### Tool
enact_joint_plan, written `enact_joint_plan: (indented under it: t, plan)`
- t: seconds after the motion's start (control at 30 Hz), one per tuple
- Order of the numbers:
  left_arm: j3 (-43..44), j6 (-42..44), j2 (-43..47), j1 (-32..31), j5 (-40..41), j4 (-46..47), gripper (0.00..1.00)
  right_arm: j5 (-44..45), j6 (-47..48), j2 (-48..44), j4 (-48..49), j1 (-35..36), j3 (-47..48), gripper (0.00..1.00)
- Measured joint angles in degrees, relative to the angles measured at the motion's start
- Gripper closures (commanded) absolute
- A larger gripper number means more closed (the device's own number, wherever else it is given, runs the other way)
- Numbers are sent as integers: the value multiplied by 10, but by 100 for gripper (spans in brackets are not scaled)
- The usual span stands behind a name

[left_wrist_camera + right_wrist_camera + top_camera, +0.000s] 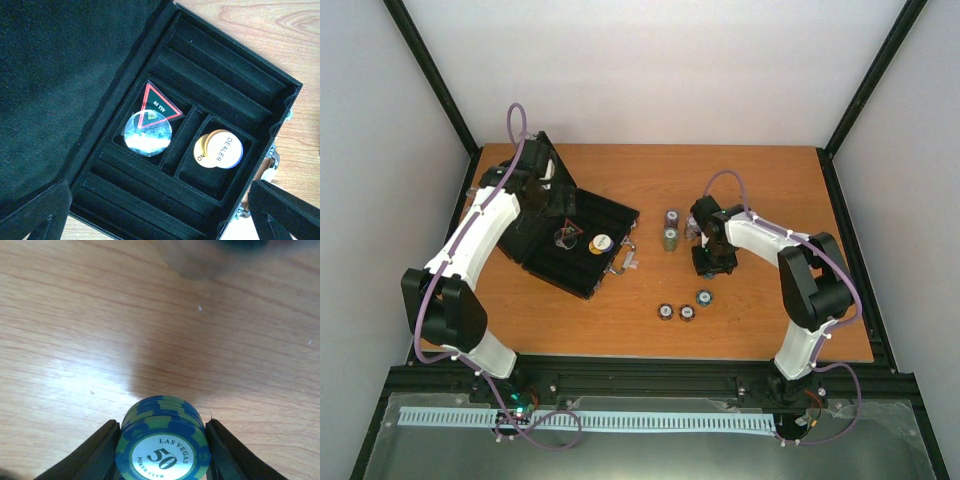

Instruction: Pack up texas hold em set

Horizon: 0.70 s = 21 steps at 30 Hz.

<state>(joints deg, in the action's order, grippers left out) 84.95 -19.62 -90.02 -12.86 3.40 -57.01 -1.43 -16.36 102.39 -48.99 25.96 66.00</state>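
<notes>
An orange-brown wooden table [770, 180] with fine grain fills the middle of the overhead view. Plain white walls [650, 70] enclose it on three sides, and black frame posts [427, 70] rise at the far corners. A black rail [650, 378] runs along the near edge. Lower in that view, a pale slotted strip [620, 421] lies across a grey metal sheet [670, 455].

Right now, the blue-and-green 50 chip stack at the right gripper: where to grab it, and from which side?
Pinch the chip stack across its striped rim, coming straight down. It stands flat on the table, face up, a short cylinder. The right gripper has its fingers against opposite sides, so that approach looks workable.
</notes>
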Motion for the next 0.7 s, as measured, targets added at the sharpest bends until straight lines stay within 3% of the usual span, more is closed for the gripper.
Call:
enact_joint_plan:
  t: [0.27,0.47,0.7]
  plan:
    - [-29,4,5,0,-17,11,2,-21,-1,-6,-45,0,78,56]
    - [-94,19,46,-9,-112,67,3,-41,-9,-7,-79,0,170,57]
    - [-164,26,99,-99,-194,182,5,-72,-21,25,-93,0,298,57]
